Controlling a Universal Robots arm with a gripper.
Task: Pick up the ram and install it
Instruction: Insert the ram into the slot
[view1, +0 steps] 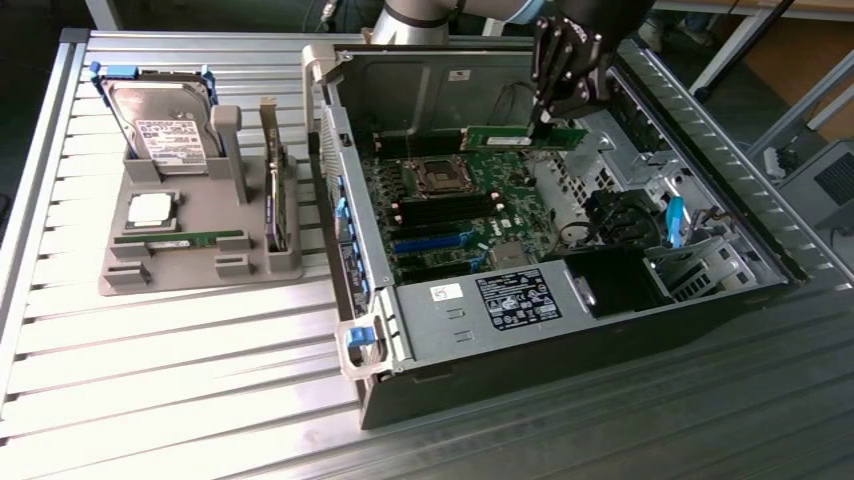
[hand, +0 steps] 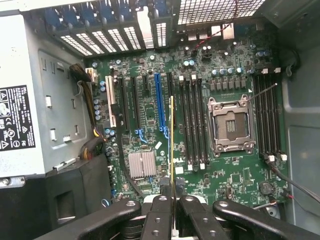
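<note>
Arm: stood over the open case (view1: 414, 85), wrist pointed down at the board (view1: 467, 215).
Gripper (view1: 545, 120): closed narrow on the ram (view1: 523, 138), pinching its top edge.
Ram: in the air above the board, near the socket (hand: 227, 125). Long axis level, running along the exterior view's left-right. Edge-on in the wrist view, parallel to the slots (hand: 192, 120).
Obstacles: wire (hand: 262, 92) lay across the outer slots.
Tray (view1: 187, 272): second stick (view1: 180, 240) stood on its long edge, well apart from the case.
</note>
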